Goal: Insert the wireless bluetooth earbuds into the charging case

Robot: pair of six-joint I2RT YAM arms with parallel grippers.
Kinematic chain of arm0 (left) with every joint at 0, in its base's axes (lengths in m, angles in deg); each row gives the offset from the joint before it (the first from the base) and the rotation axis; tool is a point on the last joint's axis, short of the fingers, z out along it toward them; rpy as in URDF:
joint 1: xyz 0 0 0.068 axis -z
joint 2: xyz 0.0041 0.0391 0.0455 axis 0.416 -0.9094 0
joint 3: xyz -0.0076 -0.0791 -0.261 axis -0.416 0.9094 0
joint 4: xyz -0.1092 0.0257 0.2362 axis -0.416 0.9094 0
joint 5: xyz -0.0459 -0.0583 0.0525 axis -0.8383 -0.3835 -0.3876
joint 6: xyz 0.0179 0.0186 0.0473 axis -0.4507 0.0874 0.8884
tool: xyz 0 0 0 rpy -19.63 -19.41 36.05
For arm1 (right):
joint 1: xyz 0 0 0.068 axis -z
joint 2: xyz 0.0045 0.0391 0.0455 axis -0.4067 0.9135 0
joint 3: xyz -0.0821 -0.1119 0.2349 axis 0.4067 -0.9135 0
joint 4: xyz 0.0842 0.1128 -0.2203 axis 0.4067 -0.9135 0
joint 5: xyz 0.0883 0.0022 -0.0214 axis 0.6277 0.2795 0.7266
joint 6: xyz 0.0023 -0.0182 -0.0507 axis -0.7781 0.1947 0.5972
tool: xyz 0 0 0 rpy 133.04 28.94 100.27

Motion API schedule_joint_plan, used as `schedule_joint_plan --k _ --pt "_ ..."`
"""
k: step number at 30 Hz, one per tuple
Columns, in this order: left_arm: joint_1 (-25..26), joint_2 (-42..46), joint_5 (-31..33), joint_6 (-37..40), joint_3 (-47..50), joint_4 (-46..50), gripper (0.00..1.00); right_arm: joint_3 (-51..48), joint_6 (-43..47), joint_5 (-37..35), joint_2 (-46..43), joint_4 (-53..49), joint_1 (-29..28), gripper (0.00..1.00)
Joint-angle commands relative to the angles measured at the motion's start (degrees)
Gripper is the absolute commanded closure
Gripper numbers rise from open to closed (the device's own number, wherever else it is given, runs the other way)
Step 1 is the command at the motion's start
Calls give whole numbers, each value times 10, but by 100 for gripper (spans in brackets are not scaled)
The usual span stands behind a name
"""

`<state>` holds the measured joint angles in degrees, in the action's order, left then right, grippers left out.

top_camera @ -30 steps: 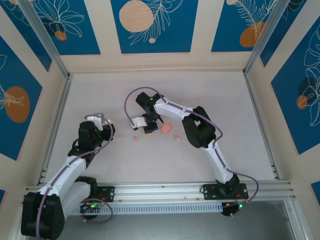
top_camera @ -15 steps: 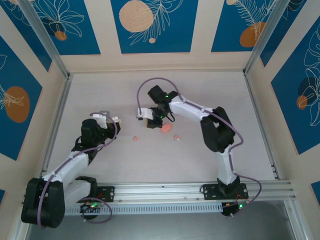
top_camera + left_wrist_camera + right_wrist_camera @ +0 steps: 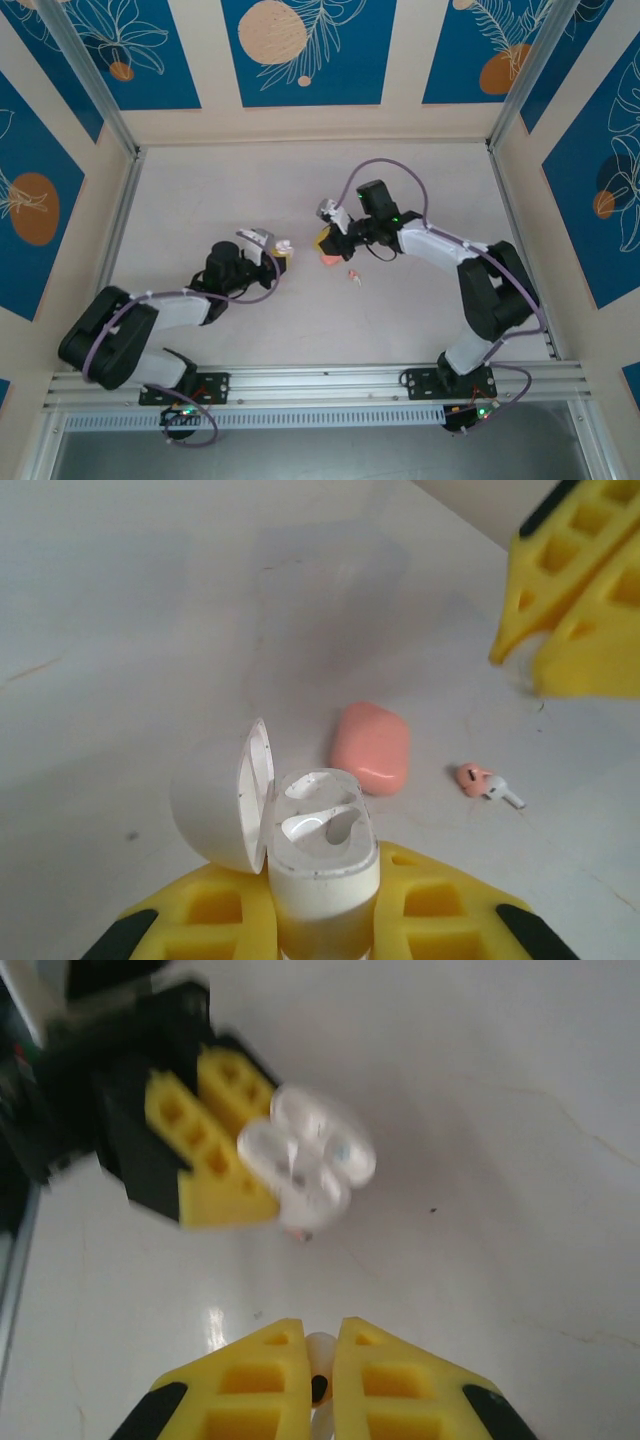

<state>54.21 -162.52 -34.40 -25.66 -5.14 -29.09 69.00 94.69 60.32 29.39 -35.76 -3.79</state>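
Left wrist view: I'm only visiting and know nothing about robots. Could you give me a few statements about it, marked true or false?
1. The left end effector holds a white case with its lid open. True.
2. Both wells of the white case hold earbuds. False: they look empty.
3. A pink earbud lies on the table, to the right of the pink rounded case in this view. True.
4. The pink rounded case lies open too. False: it is shut.
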Motion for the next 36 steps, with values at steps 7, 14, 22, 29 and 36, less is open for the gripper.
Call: schedule_joint_plan --k 7,14,22,29,36 --pt "75 -102 -58 35 -66 -240 89 -164 -173 -13 -167 288 25 91" --pt "113 -148 -95 53 -105 -302 89 -237 -200 -68 -252 357 26 90" --pt "133 -157 -90 55 -130 -302 89 -275 -215 -89 -286 397 26 91" --pt "137 -153 -80 48 -134 -311 89 -279 -224 -88 -285 413 26 91" --pt "137 -144 -80 44 -135 -313 89 -285 -234 -87 -286 426 25 91"
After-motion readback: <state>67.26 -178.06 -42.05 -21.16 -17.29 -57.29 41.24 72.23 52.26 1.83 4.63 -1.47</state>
